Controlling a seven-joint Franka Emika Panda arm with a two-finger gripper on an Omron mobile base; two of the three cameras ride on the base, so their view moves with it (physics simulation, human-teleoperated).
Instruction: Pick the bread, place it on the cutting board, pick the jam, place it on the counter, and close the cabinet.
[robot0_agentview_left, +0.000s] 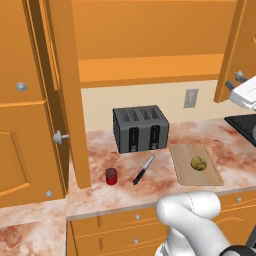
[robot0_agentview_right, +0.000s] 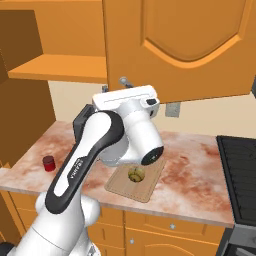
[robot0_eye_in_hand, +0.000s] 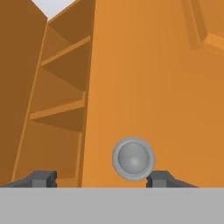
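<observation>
Counter (robot0_agentview_left: 165, 180): one bread (robot0_agentview_left: 198, 163), one jam (robot0_agentview_left: 111, 176).

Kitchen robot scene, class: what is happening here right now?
The bread already sits on the cutting board, and the jam stands on the counter beside a knife, in front of the toaster. The arm has raised its gripper to the open cabinet door. Its fingers are apart beside the round silver knob, so closing the cabinet is what remains.
</observation>
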